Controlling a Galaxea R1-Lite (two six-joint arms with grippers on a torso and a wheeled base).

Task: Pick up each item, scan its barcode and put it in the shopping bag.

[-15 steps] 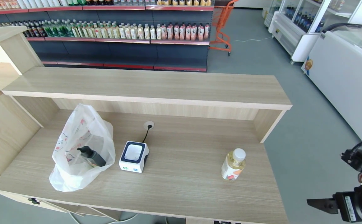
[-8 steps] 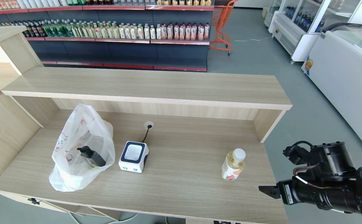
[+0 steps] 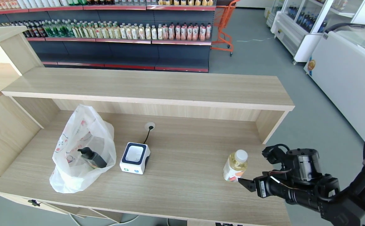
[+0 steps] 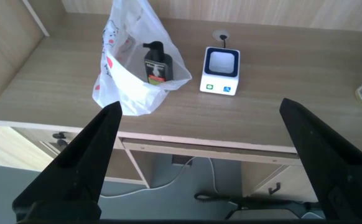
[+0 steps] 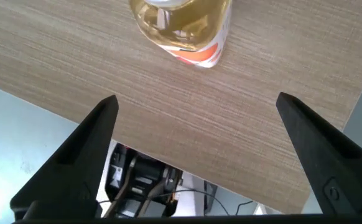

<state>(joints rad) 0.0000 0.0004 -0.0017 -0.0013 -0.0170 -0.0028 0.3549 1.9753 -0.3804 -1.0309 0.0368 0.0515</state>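
Shopping bag [image 3: 76,175] left of scanner [image 3: 135,157] holds dark bottle [image 3: 92,158]; drink bottle [image 3: 235,166] right, near table [image 3: 185,188] edge. Left gripper [image 4: 201,104] and right gripper [image 5: 196,106] fingers wide.

A clear bottle [image 3: 235,166] of yellow drink, with a white cap and a white and orange label, stands upright near the right end of the counter [image 3: 185,188], closer to its front edge. The translucent white bag [image 3: 72,175] with red print slumps open near the left front corner, a dark pump bottle [image 3: 92,158] tilted inside it. The white scanner [image 3: 134,158], dark-rimmed window facing up, sits just beside the bag
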